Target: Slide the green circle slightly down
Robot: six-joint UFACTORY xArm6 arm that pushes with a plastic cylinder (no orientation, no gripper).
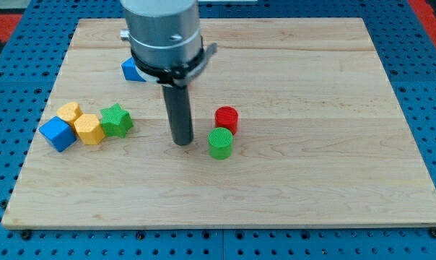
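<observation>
My tip (pixel 182 142) sits just left of green circle (pixel 220 142), no fingers on rig; pushing from here risks shoving it sideways, red cylinder (pixel 226 118) touching above.

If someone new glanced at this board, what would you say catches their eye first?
Probably the big grey arm housing dropping from the view's top, its dark rod ending at my tip just left of the green circle, not clearly touching it. The red cylinder sits right behind the green circle. At the view's left huddle a green star, two yellow blocks and a blue cube.
</observation>
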